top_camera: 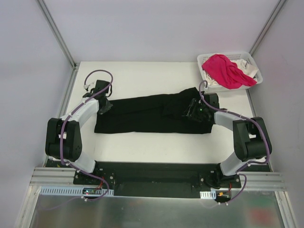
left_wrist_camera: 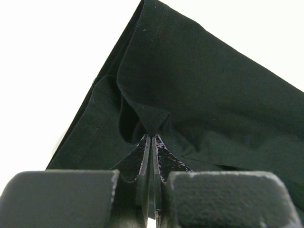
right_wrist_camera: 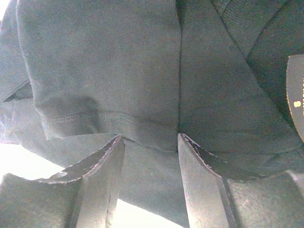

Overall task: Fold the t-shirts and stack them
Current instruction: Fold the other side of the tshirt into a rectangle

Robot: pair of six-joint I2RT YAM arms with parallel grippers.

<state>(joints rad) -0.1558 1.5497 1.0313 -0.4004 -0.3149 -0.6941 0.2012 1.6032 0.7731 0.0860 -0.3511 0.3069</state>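
Note:
The black t-shirt (top_camera: pixel 142 116) lies stretched left to right across the middle of the table, folded into a long band; its daisy print is hidden. My left gripper (top_camera: pixel 105 107) is shut on a pinch of the shirt's left end, with the cloth (left_wrist_camera: pixel 213 95) tenting up to the tips (left_wrist_camera: pixel 152 136). My right gripper (top_camera: pixel 191 112) is open over the shirt's right part, its jaws standing either side of a stitched hem (right_wrist_camera: pixel 104 71) at the fingertip line (right_wrist_camera: pixel 149 137). The pink t-shirt (top_camera: pixel 226 70) is heaped in the basket, with white cloth (top_camera: pixel 214 81) under it.
The white lattice basket (top_camera: pixel 251 61) stands at the far right corner of the white table (top_camera: pixel 142 78). A black label with yellow print (right_wrist_camera: pixel 297 95) shows on the shirt in the right wrist view. Grey walls close in the left, right and far sides.

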